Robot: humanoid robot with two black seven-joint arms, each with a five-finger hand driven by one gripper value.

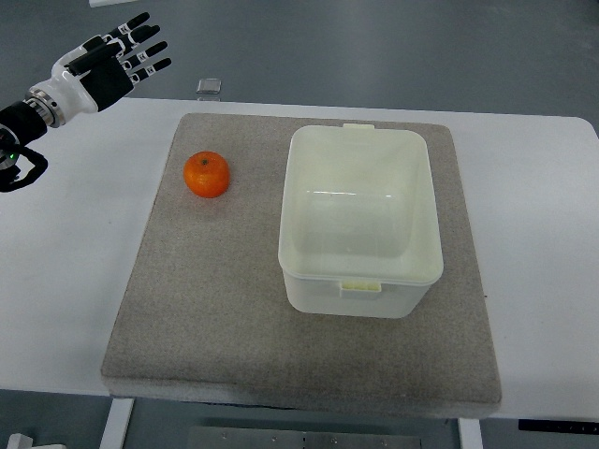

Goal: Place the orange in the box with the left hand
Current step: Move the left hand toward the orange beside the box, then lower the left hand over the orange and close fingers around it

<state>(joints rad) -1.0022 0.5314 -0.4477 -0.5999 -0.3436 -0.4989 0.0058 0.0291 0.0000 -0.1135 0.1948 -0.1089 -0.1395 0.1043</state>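
Note:
An orange (206,174) sits on the grey mat (215,299), in its far left part. A white plastic box (360,219) stands open and empty on the mat, to the right of the orange. My left hand (120,60) is at the far left, above and beyond the table's far edge, well away from the orange. Its fingers are stretched out and hold nothing. The right arm does not show.
The mat lies on a white table (84,281). A small grey object (209,86) lies at the table's far edge, behind the mat.

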